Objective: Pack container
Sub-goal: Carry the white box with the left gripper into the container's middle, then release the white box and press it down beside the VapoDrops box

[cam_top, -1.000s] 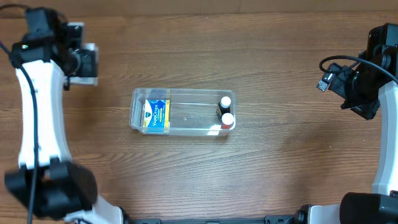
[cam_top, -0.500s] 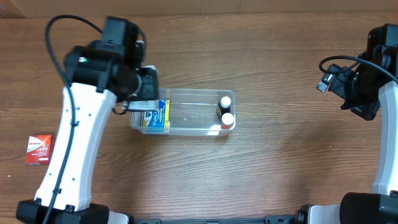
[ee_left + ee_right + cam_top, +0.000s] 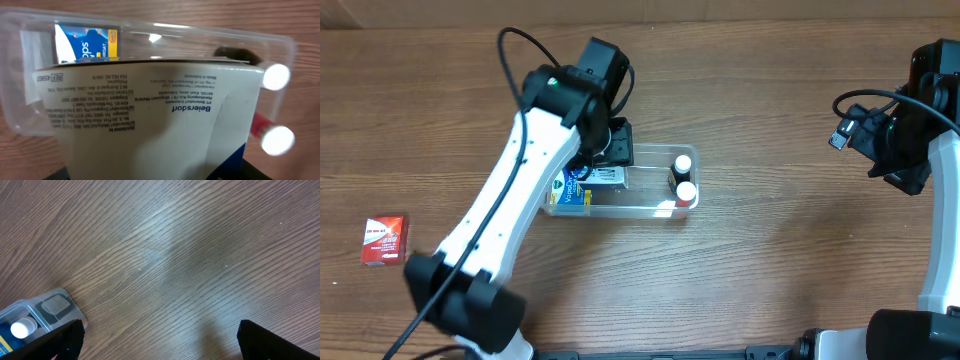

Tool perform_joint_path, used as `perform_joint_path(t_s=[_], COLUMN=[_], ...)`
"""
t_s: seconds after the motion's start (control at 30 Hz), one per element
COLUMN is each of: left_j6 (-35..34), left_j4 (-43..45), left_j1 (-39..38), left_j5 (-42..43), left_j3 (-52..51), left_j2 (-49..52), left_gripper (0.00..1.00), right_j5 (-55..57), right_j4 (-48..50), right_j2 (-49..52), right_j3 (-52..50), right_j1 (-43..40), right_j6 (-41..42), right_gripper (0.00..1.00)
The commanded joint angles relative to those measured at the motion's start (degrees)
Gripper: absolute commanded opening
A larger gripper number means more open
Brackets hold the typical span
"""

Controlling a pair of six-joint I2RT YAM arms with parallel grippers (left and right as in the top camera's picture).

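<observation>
The clear container (image 3: 650, 206) lies mid-table and holds a blue and yellow box (image 3: 570, 192) at its left end and two small white-capped bottles (image 3: 683, 178) at its right end. My left gripper (image 3: 610, 165) is over the container's middle, shut on a white box (image 3: 150, 115) with small print and a blue corner. In the left wrist view the white box fills the frame above the container (image 3: 30, 75), with the blue box (image 3: 87, 45) behind it and the bottle caps (image 3: 276, 76) at right. My right gripper (image 3: 157, 340) is open and empty over bare wood at the far right.
A small red box (image 3: 383, 240) lies on the table at the far left. The container's corner (image 3: 55, 305) shows at the lower left of the right wrist view. The table is brown wood.
My left arm has swung right from the table's left side, carrying the white box over the container. The red box came into view. The right arm has not moved.
</observation>
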Motion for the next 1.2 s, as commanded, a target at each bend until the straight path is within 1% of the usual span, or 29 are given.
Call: perform_joint_path(t_s=[0.0,0.33,0.5,0.53,0.57,0.67,0.7,0.77,0.93,1.07,1.17], left_j6=[-2.01,-1.70,-1.68,-1.68,-1.70,-1.68,-1.68,-1.20,-0.20,0.22,0.94], left_j4=[0.44,0.90,0.96,0.98,1.01,1.03,1.05,1.03,1.03,1.01,1.49], left_j1=[-0.07,-0.11,-0.28,-0.37,-0.42,-0.42,-0.42,-0.39,-0.39,-0.39,-0.48], left_j5=[0.07,0.20,0.22,0.22,0.22,0.17,0.15,0.00,-0.02,-0.59,-0.57], left_j3=[0.24,0.24,0.24,0.24,0.24,0.24,0.24,0.24,0.24,0.26,0.52], left_j2=[4.68,12.09,13.11,13.11,13.11,13.14,13.14,13.14,13.14,13.03,12.92], left_gripper=[0.57,0.58,0.59,0.61,0.68,0.77,0.82,0.86,0.85,0.80,0.78], right_j5=[-0.35,-0.33,-0.33,-0.33,-0.33,-0.33,-0.33,-0.33,-0.33,-0.33,-0.33], right_j4=[0.22,0.22,0.26,0.26,0.26,0.22,0.22,0.22,0.22,0.17,0.20], right_j2=[-0.37,-0.37,-0.37,-0.37,-0.37,-0.37,-0.37,-0.37,-0.37,-0.37,-0.37], right_j3=[-0.09,-0.09,-0.09,-0.09,-0.09,-0.09,-0.11,-0.09,-0.09,-0.09,-0.09], right_j1=[0.15,0.15,0.15,0.15,0.15,0.15,0.15,0.15,0.15,0.15,0.15], right_j6=[-0.39,-0.37,-0.37,-0.37,-0.37,-0.39,-0.39,-0.39,-0.37,-0.39,-0.39], right_gripper=[1.00,1.00,1.00,1.00,1.00,1.00,1.00,1.00,1.00,1.00,1.00])
